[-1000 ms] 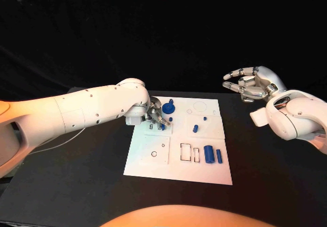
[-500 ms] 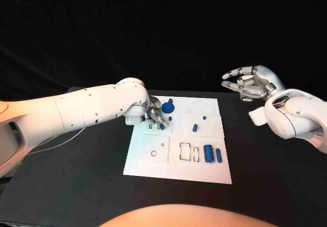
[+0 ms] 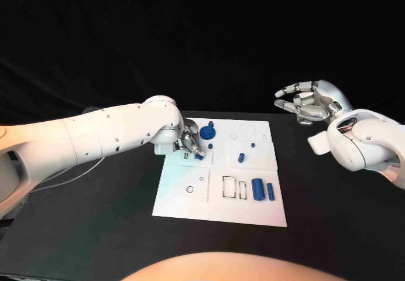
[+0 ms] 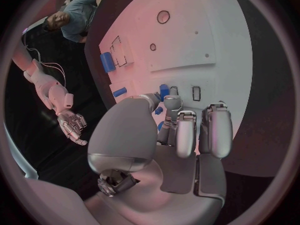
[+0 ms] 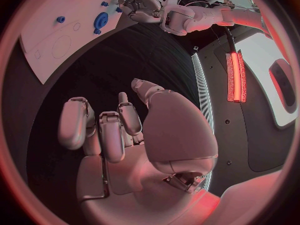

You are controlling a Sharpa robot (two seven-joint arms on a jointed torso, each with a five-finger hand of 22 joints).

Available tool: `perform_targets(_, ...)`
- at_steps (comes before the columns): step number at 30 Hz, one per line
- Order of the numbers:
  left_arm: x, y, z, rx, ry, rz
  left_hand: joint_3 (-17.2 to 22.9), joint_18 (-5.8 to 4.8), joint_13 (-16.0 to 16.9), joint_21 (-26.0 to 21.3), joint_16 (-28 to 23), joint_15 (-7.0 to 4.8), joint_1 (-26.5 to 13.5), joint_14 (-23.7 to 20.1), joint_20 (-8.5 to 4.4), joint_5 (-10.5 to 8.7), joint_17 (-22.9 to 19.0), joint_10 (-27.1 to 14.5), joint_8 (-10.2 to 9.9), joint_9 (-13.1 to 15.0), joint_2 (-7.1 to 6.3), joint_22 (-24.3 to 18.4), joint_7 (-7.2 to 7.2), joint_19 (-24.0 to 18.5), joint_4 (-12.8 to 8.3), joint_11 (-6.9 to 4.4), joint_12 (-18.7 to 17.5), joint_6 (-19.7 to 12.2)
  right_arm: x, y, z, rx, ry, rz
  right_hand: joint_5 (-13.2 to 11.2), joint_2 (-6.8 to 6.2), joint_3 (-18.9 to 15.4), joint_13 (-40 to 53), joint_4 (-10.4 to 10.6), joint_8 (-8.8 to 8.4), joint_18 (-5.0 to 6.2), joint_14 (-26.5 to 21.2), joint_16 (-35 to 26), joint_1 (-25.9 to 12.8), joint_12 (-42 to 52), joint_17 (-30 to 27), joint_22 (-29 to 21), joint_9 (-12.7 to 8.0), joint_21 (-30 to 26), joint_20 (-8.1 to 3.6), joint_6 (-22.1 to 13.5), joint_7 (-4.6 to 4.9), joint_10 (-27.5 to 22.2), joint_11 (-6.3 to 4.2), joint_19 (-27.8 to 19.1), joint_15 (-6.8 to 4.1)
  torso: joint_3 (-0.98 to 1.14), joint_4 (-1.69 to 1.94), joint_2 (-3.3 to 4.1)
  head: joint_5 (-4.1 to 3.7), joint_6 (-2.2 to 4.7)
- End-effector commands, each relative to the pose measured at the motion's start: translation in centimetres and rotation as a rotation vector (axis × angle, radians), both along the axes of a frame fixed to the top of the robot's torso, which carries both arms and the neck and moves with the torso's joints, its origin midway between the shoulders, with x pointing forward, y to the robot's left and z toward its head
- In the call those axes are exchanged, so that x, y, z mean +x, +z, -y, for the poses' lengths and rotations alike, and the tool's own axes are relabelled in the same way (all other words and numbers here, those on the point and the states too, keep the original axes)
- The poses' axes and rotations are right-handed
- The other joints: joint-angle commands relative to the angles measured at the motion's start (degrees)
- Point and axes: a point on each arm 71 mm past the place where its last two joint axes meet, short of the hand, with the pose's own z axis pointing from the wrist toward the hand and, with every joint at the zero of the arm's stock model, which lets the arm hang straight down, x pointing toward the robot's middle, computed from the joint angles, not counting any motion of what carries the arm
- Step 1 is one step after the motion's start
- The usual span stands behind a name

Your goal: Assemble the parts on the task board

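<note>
On the task board (image 3: 221, 218), near its far left corner, the left hand (image 3: 191, 142) has its fingers (image 4: 186, 133) clamped on a small blue part (image 3: 198, 156). Several blue parts (image 3: 257, 189) lie loose, so most assembly looks undone. The right hand (image 3: 305, 104) hovers off the bench, fingers apart, empty.

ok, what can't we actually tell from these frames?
- Head view: the left hand covers the board's far-left corner; what sits under it is hidden.
- Left wrist view: a small blue part at the fingertips; held or just touched, unclear.
- Board outlines too small to read.
</note>
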Motion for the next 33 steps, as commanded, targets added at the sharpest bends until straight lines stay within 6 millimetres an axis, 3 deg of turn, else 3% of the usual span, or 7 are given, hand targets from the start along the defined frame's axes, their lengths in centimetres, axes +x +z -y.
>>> perform_targets(1,-0.3,0.1,0.2,-0.066,0.018,-0.03,12.29,-0.85,0.41,0.25,0.2,-0.06,-2.46,6.06,0.0,-0.13,15.09,1.01,1.69,5.26,-2.04,0.2,-0.23,0.22,-8.35,-0.12,0.36,-0.52,0.0,0.0,-0.1,-0.006,0.006,0.002,0.2,0.1,0.26,-0.06,0.01,0.3,0.62,2.87,-0.22,0.47,0.13,4.05,-0.05,0.07,-0.2,-0.11,-0.36,-0.02,0.0,-0.07,0.04,-0.21,0.03,0.07,-0.02,0.03,0.01)
perform_targets(17,-1.0,1.2,-0.8,-0.105,0.059,0.063,17.35,-0.91,1.76,0.41,0.2,-0.27,-6.0,6.06,-0.14,-0.02,15.09,2.32,3.3,7.68,-3.47,0.6,-0.56,0.37,-11.57,-0.37,1.72,-0.5,0.1,-0.1,0.3,-0.01,-0.004,0.004,0.42,0.04,0.21,-0.21,0.14,0.36,0.66,2.82,-0.3,0.29,0.0,3.88,-0.25,0.08,-0.41,-0.12,-0.41,0.01,-0.13,-0.04,-0.03,-0.2,0.26,0.24,-0.04,0.28,0.51)
perform_targets(23,-0.8,1.1,-0.7,-0.053,0.047,0.134,18.75,-0.97,2.79,0.56,0.2,-0.4,-6.78,6.06,-0.27,0.17,15.09,3.13,3.75,8.26,-4.03,0.94,-0.7,0.55,-12.41,-0.52,2.71,-0.28,0.1,-0.1,0.4,-0.01,-0.006,0.006,0.48,0.04,0.16,-0.25,0.3,0.41,0.67,2.82,-0.32,0.11,-0.01,3.89,-0.32,0.09,-0.49,-0.12,-0.45,0.02,-0.16,-0.02,-0.04,-0.19,0.1,0.16,-0.01,0.42,0.53)
perform_targets(33,-0.8,0.6,-0.3,0.016,0.029,0.189,19.91,-1.08,3.87,0.81,0.2,-0.55,-7.84,6.06,-0.42,0.57,15.09,3.98,4.26,8.86,-4.55,1.5,-0.86,0.84,-13.02,-0.68,3.82,-0.1,0.1,-0.1,0.4,-0.009,-0.003,0.008,0.48,0.04,0.16,-0.25,0.3,0.41,0.67,2.82,-0.32,0.11,-0.01,3.89,-0.32,0.09,-0.49,-0.12,-0.45,0.02,-0.16,-0.02,-0.04,-0.19,0.08,0.07,-0.05,0.48,0.54)
